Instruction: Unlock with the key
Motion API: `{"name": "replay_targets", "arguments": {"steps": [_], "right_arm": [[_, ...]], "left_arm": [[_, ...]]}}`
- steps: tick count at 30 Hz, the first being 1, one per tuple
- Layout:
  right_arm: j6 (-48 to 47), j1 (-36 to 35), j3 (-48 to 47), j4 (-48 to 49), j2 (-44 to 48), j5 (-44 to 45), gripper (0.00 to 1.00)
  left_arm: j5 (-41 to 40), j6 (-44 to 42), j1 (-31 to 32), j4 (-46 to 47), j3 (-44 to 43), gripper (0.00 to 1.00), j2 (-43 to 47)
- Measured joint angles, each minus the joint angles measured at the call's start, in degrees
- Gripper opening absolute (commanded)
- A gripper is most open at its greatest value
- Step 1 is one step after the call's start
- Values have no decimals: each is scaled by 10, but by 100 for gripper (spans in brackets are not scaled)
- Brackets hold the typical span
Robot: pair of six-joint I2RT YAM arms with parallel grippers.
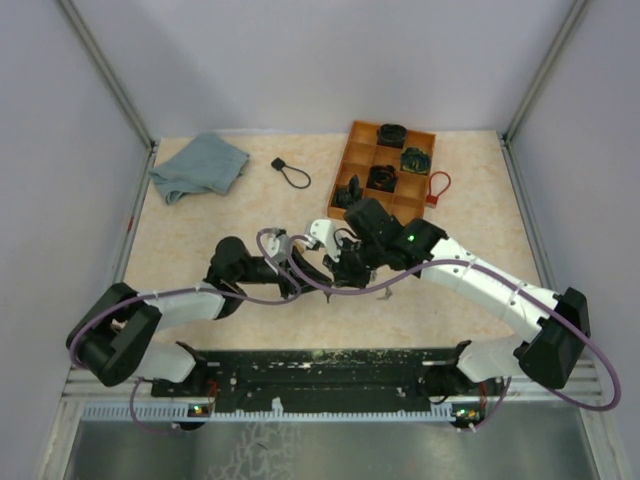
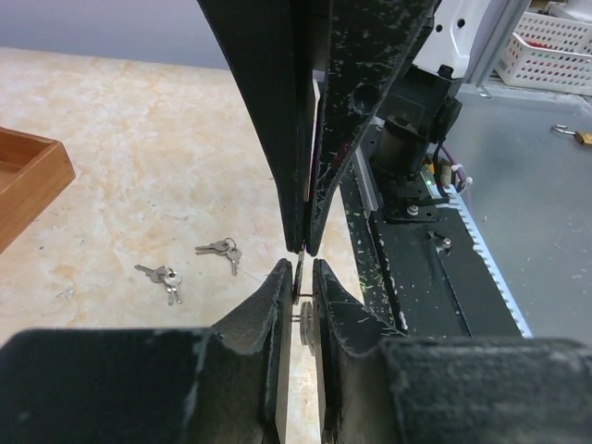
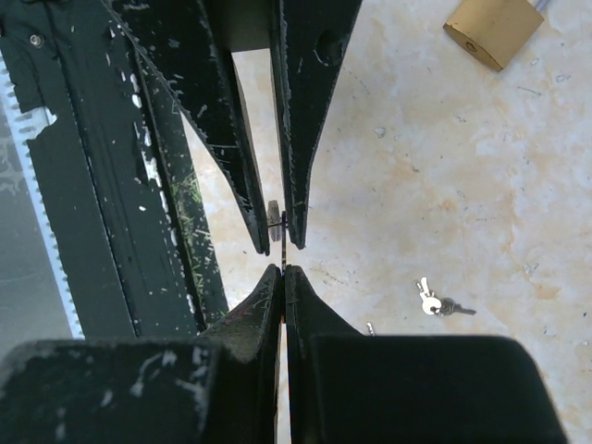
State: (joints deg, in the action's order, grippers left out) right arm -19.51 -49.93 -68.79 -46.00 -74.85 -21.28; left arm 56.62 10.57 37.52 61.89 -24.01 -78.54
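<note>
At the centre of the tabletop [image 1: 180, 240], left hand [image 2: 301, 275] and right hand [image 3: 282, 273] meet tip to tip. Right hand is clenched on the key [image 3: 283, 236], whose long axis runs in line with both hands. Left hand's fingers flank its head; contact cannot be determined. Brass padlock [image 3: 490, 32] lies well apart, ahead of the right hand.

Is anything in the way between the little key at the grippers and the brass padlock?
Yes, the left gripper's fingers. In the right wrist view, bare marbled tabletop lies between them and the brass padlock; loose silver keys lie off to one side.
</note>
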Motion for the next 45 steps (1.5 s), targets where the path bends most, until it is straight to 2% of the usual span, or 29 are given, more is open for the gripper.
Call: {"name": "replay_targets", "arguments": {"steps": [6, 9, 12, 16, 19, 23, 27, 34, 39, 45], "right_arm": [[0, -1, 0, 1, 0, 0, 0], [0, -1, 0, 1, 0, -1, 0], [0, -2, 1, 3, 1, -2, 0], [1, -2, 7, 12, 9, -2, 14], [5, -2, 20, 41, 23, -2, 19], [17, -2, 66, 104, 62, 9, 30], [35, 0, 124, 177, 129, 20, 34], [98, 26, 249, 368, 241, 10, 36], [144, 32, 323, 487, 254, -10, 36], [183, 32, 401, 610, 273, -21, 36]], "left_arm": [[7, -10, 1, -23, -13, 15, -5], [9, -19, 1, -37, -16, 1, -5], [15, -28, 2, -53, -20, 0, -2], [14, -31, 2, -60, -21, 0, 9], [3, -25, 3, -52, -13, 0, 18], [-22, -11, 3, -30, 7, 0, 31], [-60, 8, 3, 1, 30, 0, 42], [-129, 64, 3, 101, 76, 0, 46], [-169, 104, 3, 181, 94, 0, 46], [-198, 130, 4, 226, 100, 0, 46]]}}
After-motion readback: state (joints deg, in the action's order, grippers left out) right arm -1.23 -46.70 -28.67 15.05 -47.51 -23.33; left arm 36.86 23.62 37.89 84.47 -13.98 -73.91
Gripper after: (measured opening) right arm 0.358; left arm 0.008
